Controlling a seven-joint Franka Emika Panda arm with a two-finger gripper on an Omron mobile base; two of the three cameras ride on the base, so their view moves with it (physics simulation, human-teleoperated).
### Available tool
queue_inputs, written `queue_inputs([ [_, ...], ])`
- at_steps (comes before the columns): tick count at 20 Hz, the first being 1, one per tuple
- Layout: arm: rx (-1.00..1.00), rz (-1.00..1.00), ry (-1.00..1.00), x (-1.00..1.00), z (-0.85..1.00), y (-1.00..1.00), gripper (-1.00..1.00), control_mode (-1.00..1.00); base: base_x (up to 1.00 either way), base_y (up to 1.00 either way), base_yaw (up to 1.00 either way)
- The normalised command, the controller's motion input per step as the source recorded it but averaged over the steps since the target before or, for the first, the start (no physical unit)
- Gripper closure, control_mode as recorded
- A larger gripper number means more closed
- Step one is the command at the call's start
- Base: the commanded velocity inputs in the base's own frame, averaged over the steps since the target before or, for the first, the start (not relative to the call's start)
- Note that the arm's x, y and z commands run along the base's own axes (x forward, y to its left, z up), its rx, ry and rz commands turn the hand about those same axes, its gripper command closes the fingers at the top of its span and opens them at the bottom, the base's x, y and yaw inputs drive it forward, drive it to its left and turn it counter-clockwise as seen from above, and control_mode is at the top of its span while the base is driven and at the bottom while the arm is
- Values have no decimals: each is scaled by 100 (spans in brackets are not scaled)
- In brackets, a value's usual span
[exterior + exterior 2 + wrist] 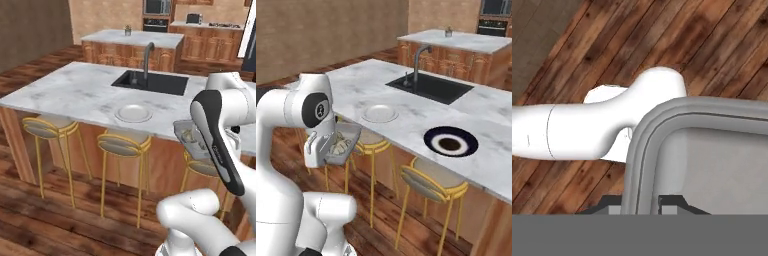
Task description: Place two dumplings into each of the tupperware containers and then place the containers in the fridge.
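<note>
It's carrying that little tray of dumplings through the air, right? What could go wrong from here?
The gripper pinches only the rim of the tupperware container, so the tray could tilt or slip out. It hangs over the wooden floor, off the counter, so a drop would probably spill the dumplings. It also sits close to the arm's own body and the stools, so a swing might knock it.

The white Franka arm [291,150] with dark joints was folded close over its base, forearm bent down, its two-finger gripper [641,204] closed on the rim of a whitish-translucent rectangular plastic container [702,150].
</note>
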Motion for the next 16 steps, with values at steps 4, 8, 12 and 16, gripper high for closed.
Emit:
queue_inputs([
  [4,0,0,0,0,0,0,100,100,-5,79,85],
  [8,0,0,0,0,0,0,100,100,0,69,81],
  [12,0,0,0,0,0,0,100,100,39,48,70],
  [16,0,0,0,0,0,0,100,100,100,8,43],
])
